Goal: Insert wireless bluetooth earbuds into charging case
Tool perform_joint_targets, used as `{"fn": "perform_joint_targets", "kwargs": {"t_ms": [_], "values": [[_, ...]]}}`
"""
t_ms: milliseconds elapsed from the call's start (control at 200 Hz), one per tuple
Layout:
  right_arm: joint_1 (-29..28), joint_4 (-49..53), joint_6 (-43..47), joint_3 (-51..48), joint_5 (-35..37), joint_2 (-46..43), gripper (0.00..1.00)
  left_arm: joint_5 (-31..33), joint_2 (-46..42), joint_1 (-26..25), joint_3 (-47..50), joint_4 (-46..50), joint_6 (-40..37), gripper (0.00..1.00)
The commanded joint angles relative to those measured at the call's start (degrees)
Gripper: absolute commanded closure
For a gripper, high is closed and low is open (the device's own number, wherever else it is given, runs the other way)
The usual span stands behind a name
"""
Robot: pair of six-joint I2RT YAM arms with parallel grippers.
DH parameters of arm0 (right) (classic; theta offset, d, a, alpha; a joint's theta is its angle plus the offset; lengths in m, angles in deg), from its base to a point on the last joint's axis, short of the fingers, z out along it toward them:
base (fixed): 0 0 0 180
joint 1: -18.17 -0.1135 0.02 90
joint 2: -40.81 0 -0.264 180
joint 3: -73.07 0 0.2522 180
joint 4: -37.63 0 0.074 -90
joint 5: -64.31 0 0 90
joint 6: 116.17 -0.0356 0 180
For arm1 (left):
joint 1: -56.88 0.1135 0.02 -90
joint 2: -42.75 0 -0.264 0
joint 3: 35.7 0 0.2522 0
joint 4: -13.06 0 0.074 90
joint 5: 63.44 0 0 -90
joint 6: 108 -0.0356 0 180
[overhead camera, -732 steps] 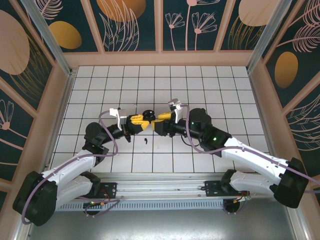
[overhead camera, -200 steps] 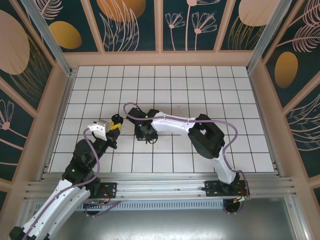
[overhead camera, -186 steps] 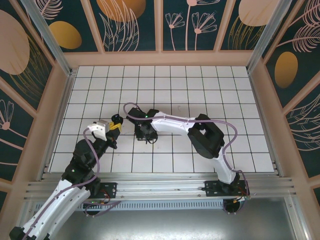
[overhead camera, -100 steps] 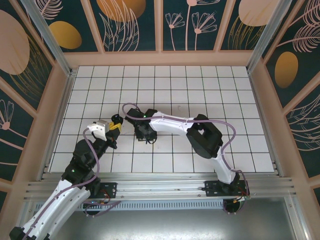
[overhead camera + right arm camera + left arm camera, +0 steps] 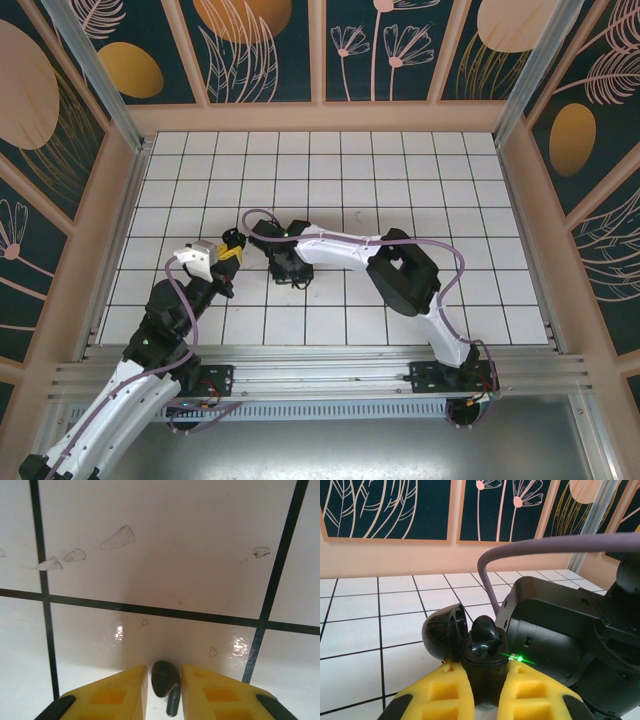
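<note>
My left gripper (image 5: 485, 672) is shut on the black charging case (image 5: 485, 655), held upright with its lid (image 5: 442, 632) swung open to the left. One black earbud (image 5: 485, 632) sits in the case. In the top view the case (image 5: 233, 240) is left of centre, at the tip of the left gripper (image 5: 229, 258). My right gripper (image 5: 297, 279) points down at the floor a tile to the right. Its yellow fingers (image 5: 127, 682) close round a second black earbud (image 5: 165, 680), head forward and stem back, at the right gripper (image 5: 165, 672).
The right arm's dark wrist (image 5: 570, 640) stands close beside the case, its purple cable (image 5: 545, 545) arching over. White tiled floor (image 5: 400, 180) stretches to wooden walls (image 5: 320, 118). Small scuff marks (image 5: 117, 537) dot the tile ahead of the right gripper.
Earlier both grippers met at the centre; the left has since drawn back with the case. Over the last second the right wrist has crept slightly left above the floor earbud.
</note>
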Motion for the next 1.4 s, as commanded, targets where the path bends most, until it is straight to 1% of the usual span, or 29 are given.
{"fn": "perform_joint_targets", "kwargs": {"t_ms": [0, 145, 400, 586, 741, 861, 1101, 1396], "values": [[-0.6, 2.4, 0.4, 1.4, 1.0, 1.2, 0.78, 0.0, -0.6, 0.1, -0.5, -0.6, 0.5, 1.00], [-0.5, 3.0, 1.1, 1.9, 1.5, 1.3, 0.84, -0.2, -0.6, 0.1, -0.4, -0.6, 0.5, 1.00], [-0.4, 5.1, 3.3, 3.2, 4.1, 0.8, 0.87, -0.8, -0.4, 0.1, -0.2, -1.5, 0.5, 1.00], [0.1, 7.5, 4.5, 3.2, 9.3, -2.2, 0.88, -2.6, -0.9, 0.1, 2.4, -4.3, 1.7, 1.00], [0.7, 9.3, 5.7, 1.7, 15.0, -6.8, 0.89, -7.0, -2.8, 0.1, 6.3, -10.9, 3.0, 1.00], [1.6, 9.4, 6.2, 0.0, 18.4, -10.9, 0.89, -8.8, -2.8, 0.1, 7.7, -15.4, 3.2, 1.00], [3.8, 8.4, 8.4, -3.5, 23.9, -18.2, 0.89, -12.5, 2.6, 0.1, 7.0, -21.7, 1.9, 1.00], [5.9, 0.4, 15.2, -8.6, 26.3, -28.2, 0.89, -16.4, 13.4, 0.1, 5.9, -31.8, -0.1, 1.00]]}}
